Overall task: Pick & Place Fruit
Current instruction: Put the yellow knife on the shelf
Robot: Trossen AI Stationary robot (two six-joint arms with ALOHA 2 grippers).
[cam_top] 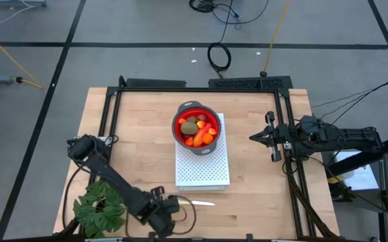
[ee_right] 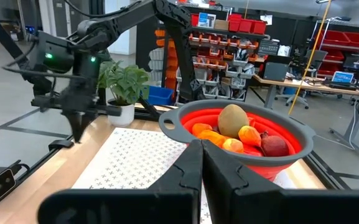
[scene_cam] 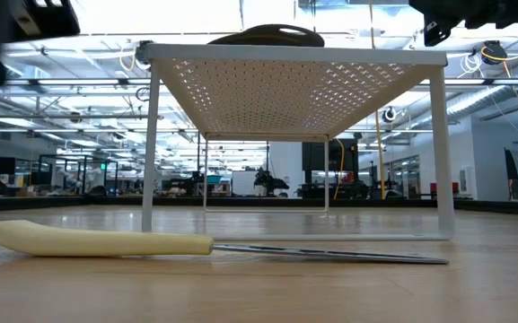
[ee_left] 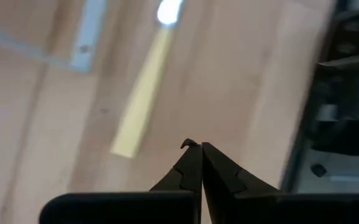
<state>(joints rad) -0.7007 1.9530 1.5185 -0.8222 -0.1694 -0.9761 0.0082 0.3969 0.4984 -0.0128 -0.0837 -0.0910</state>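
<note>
Right, status from my end. Fruit is all piled in the red collapsible colander, which sits on the far end of the white perforated rack, mid-table. I can make out an olive-brown oval, orange pieces and a dark red ball in there; nothing loose on the wood that I can see.

Left gripper is at the near edge, just beside the pale-handled knife, fingers pinched fully together, holding nothing. Right gripper sits at the right side of the table, level with the colander and pointed at it, jaws likewise closed tight and empty.

Risks as I judge them:
- Either arm going into the colander with closed fingers just pokes the pile; needs to open before descent.
- Colander is perched on a raised rack, rim overhanging the far side. A sideways shove from the right arm could slide or tip it off.
- Fruit is stacked tight, so grabbing one piece may drag or roll a neighbour out over the rim.
- Left arm is close to the knife and the potted plant; a wide swing toward the rack could sweep the knife or clip the leaves.
</note>
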